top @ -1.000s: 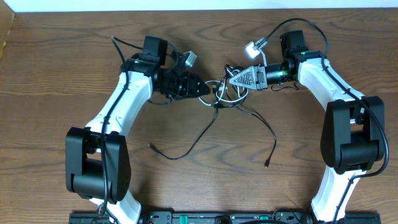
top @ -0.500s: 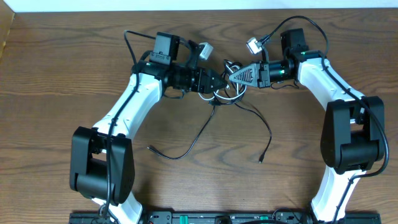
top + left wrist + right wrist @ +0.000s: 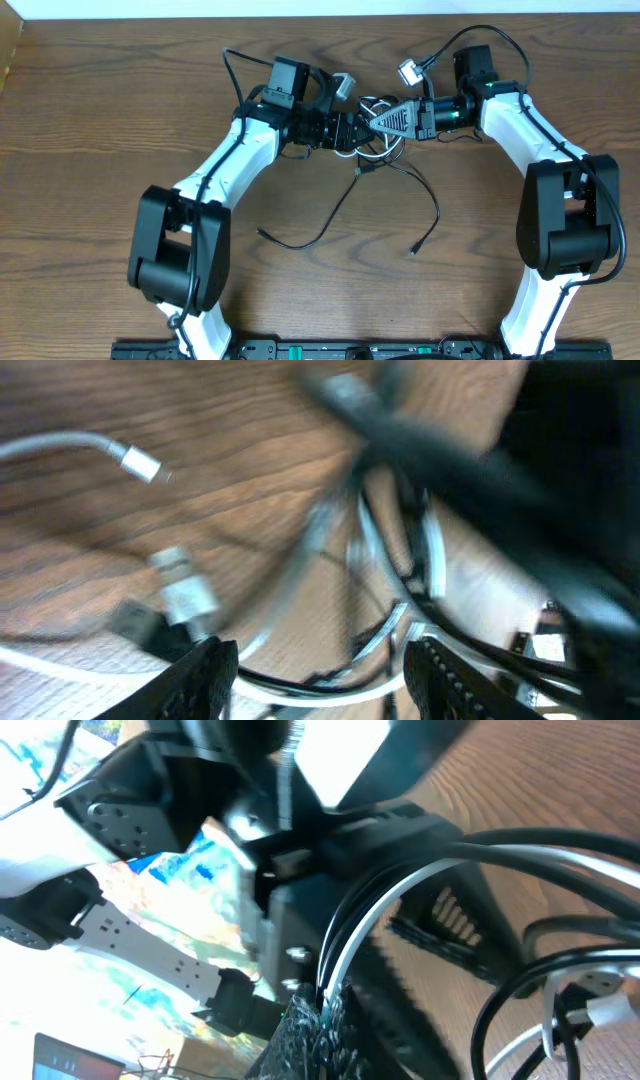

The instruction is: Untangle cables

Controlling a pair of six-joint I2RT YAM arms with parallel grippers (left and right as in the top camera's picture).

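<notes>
The cables [image 3: 372, 142] hang knotted from the right claw above the table [image 3: 100, 150] near its far edge, the white cord [image 3: 50, 444] looped in with the black ones. The left claw [image 3: 320, 682] has its jaws apart, and loops of the knot pass between them. The right claw [image 3: 376, 122] meets the knot from the opposite side, clamped closed with the white cord running into its tips. Two black tails [image 3: 263, 234] trail from the knot toward the near edge.
</notes>
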